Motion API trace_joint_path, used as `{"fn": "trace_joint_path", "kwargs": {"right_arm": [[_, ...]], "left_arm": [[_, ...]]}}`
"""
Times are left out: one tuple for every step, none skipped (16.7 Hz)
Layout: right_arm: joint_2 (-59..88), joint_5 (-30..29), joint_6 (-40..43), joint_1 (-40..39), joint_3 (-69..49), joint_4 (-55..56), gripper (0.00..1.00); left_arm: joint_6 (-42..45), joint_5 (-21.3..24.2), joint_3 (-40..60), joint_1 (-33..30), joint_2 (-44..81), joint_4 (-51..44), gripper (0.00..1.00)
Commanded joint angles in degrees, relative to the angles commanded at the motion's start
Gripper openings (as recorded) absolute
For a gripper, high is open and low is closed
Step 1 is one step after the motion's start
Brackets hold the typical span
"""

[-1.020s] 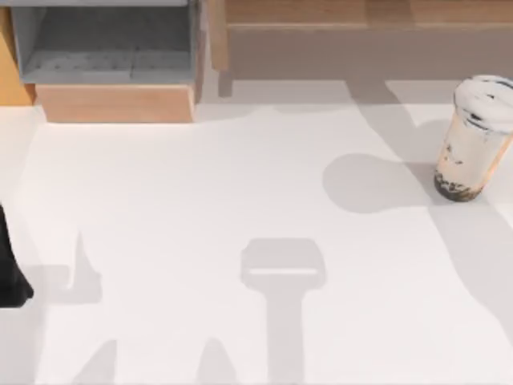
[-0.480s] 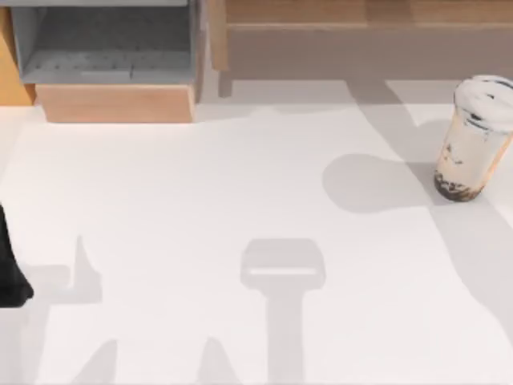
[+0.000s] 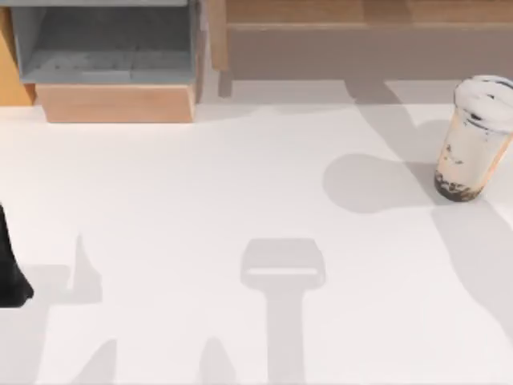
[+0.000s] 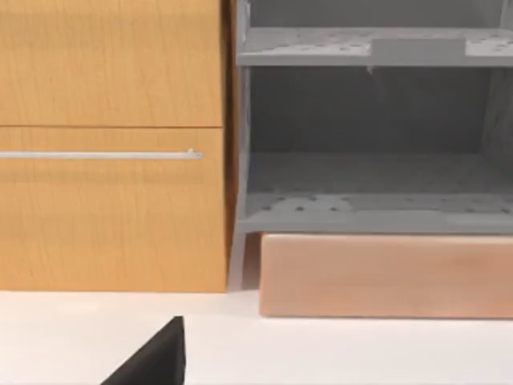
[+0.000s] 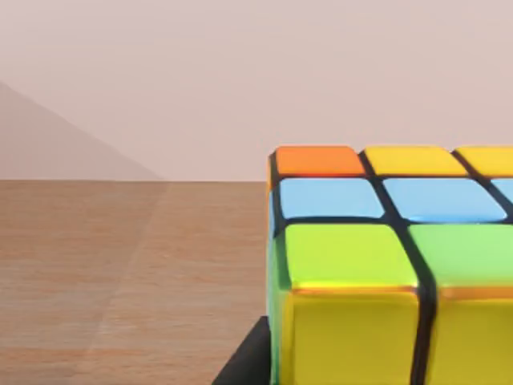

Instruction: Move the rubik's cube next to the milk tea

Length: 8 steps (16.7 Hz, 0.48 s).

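- The milk tea (image 3: 473,140) stands upright near the right edge of the white table (image 3: 240,184), toward the far side; beige drink, dark pearls at the bottom, white lid on top.
- The cube (image 5: 393,265) sits very close in the right wrist view, with orange, yellow, blue and green squares on the faces that show (black lines between them).
- Behind the cube in that view lie a wood-grain surface (image 5: 128,273) and a plain pale wall (image 5: 240,72).
- A dark wedge (image 5: 244,361) pokes in beside the cube's lower edge in the right wrist view; whether it belongs to the right gripper cannot be told, nor whether that gripper's fingers are spread or closed, nor whether it has hold of the cube.
- The left arm (image 3: 11,273) shows as a dark shape at the table's left edge in the top view, well apart from the milk tea.
- The left wrist view faces a wooden cabinet (image 4: 112,144) with a thin metal handle (image 4: 100,155), and beside it a grey shelf unit (image 4: 373,152) resting on a pale wooden base (image 4: 385,277).
- A dark tip (image 4: 156,361) juts in at the edge of the left wrist view; how far the left gripper is open cannot be told.
- Soft grey shadows cross the table's middle and near side.
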<state>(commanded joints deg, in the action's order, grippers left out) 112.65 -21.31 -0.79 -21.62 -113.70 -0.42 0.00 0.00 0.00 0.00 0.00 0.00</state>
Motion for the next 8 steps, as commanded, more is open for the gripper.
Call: {"fn": "trace_joint_path", "kwargs": {"right_arm": [[-0.54, 0.83, 0.03, -0.82, -1.20, -2.03, 0.00], [-1.00, 1.84, -0.09, -1.84, -2.55, -4.55, 0.00], [-1.36, 2.99, -0.35, -2.99, -4.04, -7.53, 0.00], [-1.56, 4.23, -0.78, -4.26, -5.64, -10.92, 0.00], [-1.58, 5.54, -1.40, -5.61, -7.34, -14.68, 0.00], [-1.39, 6.91, -2.26, -7.00, -9.12, -18.75, 0.00], [-0.96, 8.29, -3.37, -8.34, -10.92, -23.09, 0.00], [-0.23, 9.65, -4.68, -9.57, -12.70, -27.67, 0.00]], "left_arm": [[0.00, 0.00, 0.00, 0.00, 0.00, 0.00, 1.00], [0.00, 0.00, 0.00, 0.00, 0.00, 0.00, 1.00], [0.00, 0.00, 0.00, 0.00, 0.00, 0.00, 1.00], [0.00, 0.00, 0.00, 0.00, 0.00, 0.00, 1.00], [0.00, 0.00, 0.00, 0.00, 0.00, 0.00, 1.00], [0.00, 0.00, 0.00, 0.00, 0.00, 0.00, 1.00], [0.00, 0.00, 0.00, 0.00, 0.00, 0.00, 1.00], [0.00, 0.00, 0.00, 0.00, 0.00, 0.00, 1.00]]}}
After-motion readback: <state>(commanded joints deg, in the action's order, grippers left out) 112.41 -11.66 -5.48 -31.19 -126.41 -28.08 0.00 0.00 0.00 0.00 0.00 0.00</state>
